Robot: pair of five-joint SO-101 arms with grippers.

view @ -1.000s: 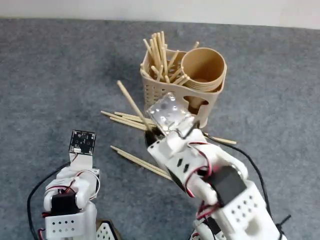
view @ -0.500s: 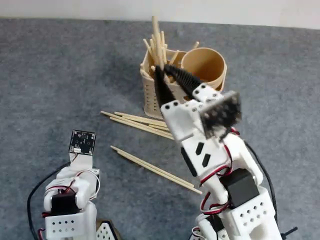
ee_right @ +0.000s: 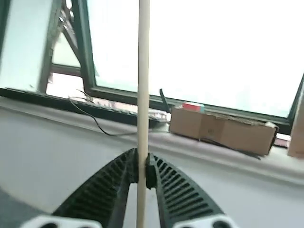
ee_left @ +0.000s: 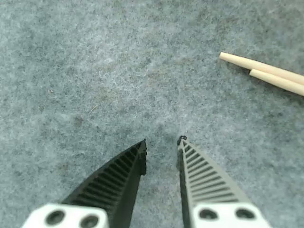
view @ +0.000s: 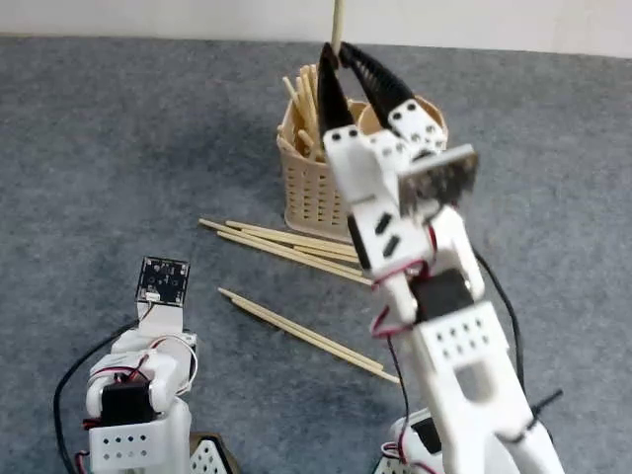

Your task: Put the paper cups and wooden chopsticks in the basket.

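Grey carpet [view: 118,148] bears loose chopsticks [view: 286,245] mid-frame while the right gripper [view: 336,49], clamped on one upright chopstick [view: 338,20] above the top-centre basket [view: 311,193], likely readies dropping it; the left gripper [ee_left: 161,142] sits parted.

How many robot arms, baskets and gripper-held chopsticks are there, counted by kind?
Robot arms: 2, left arm and right arm
Basket: 1
Chopstick held in the right gripper: 1
Total: 4

no readable text, no labels, no numbers, no signs
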